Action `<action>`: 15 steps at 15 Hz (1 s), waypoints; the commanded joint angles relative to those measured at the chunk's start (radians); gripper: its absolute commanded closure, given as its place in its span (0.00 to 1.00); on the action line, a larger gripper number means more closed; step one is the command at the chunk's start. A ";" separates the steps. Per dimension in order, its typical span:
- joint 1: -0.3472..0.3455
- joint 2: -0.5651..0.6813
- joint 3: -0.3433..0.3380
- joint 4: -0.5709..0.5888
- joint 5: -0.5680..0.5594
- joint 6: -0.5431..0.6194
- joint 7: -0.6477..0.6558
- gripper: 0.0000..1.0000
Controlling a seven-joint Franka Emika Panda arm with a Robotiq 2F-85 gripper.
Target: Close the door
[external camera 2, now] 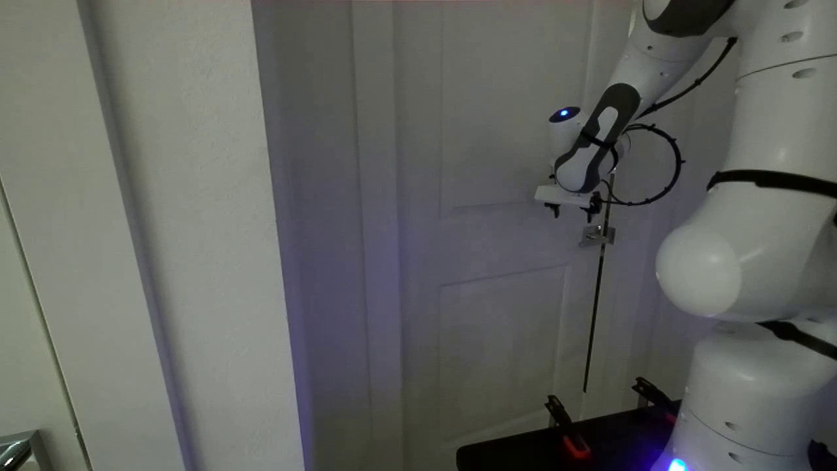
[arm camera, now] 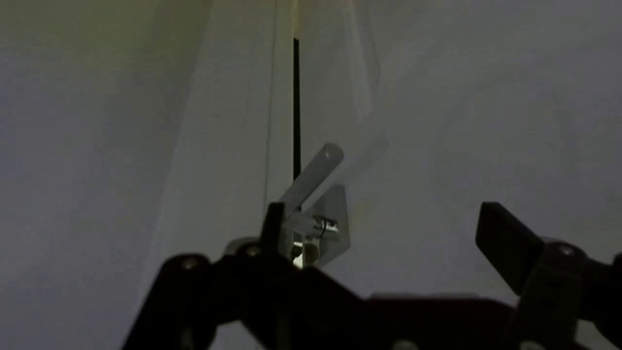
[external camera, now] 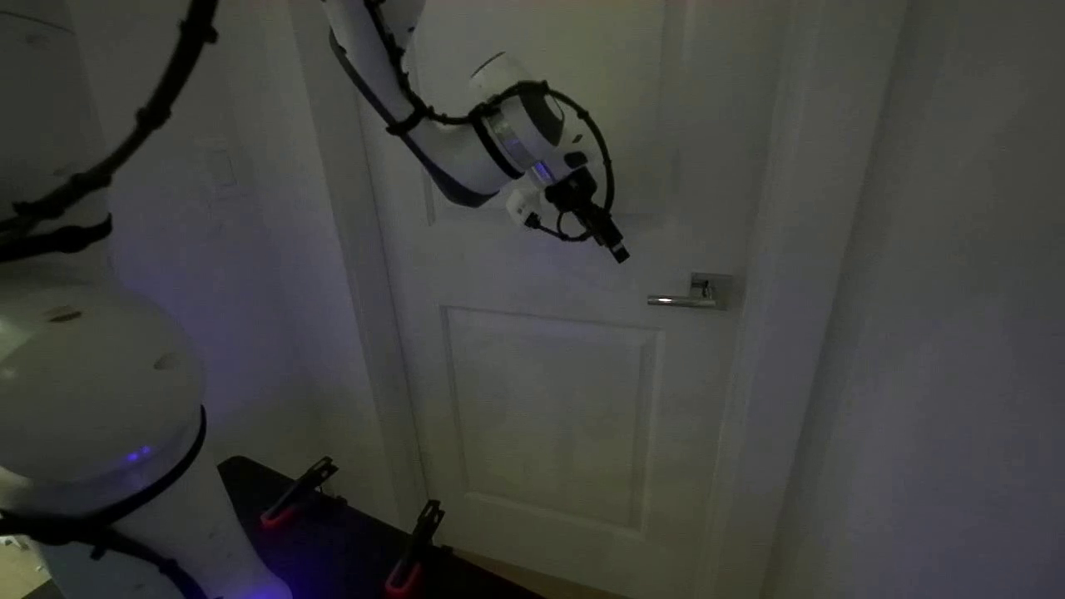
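Dim light falls on the white wall (external camera: 258,291) at nine o'clock; next to it, toward three, the door (external camera: 553,358) fills the middle, seemingly just short of shut. Your gripper (external camera: 620,252) hangs in front of it, its fingers (arm camera: 508,248) spread wide and gripping nothing. Farther right, the lever handle (external camera: 682,301) sits at four o'clock from the gripper, not touching it. For the closing push, you probably do best to bring the fingers together (spread, they could snag the lever handle), press flat on the door just beside the lever handle, and lean steadily until the edge seats. With the door frame (external camera: 790,333) at three o'clock, an exterior view gives you no clear opening; the wrist view shows a dark slit (arm camera: 297,107) rising toward twelve, and an exterior view shows the dark slit (external camera 2: 596,307) running down toward six.
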 commanded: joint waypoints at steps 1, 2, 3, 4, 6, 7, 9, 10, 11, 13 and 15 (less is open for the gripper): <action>0.011 0.009 -0.023 0.081 -0.113 -0.101 0.114 0.00; 0.009 0.011 -0.023 0.098 -0.146 -0.128 0.142 0.00; 0.006 0.014 -0.023 0.109 -0.177 -0.150 0.169 0.00; 0.004 0.016 -0.020 0.117 -0.198 -0.172 0.187 0.00; -0.002 0.023 -0.016 0.126 -0.219 -0.199 0.204 0.00; -0.006 0.028 -0.015 0.128 -0.221 -0.204 0.209 0.00; -0.015 0.039 -0.017 0.122 -0.212 -0.189 0.202 0.00; -0.019 0.046 -0.019 0.118 -0.209 -0.176 0.203 0.00; -0.020 0.055 -0.022 0.117 -0.223 -0.170 0.214 0.00; -0.023 0.078 -0.025 0.122 -0.230 -0.159 0.234 0.00; -0.024 0.103 -0.031 0.127 -0.252 -0.137 0.256 0.00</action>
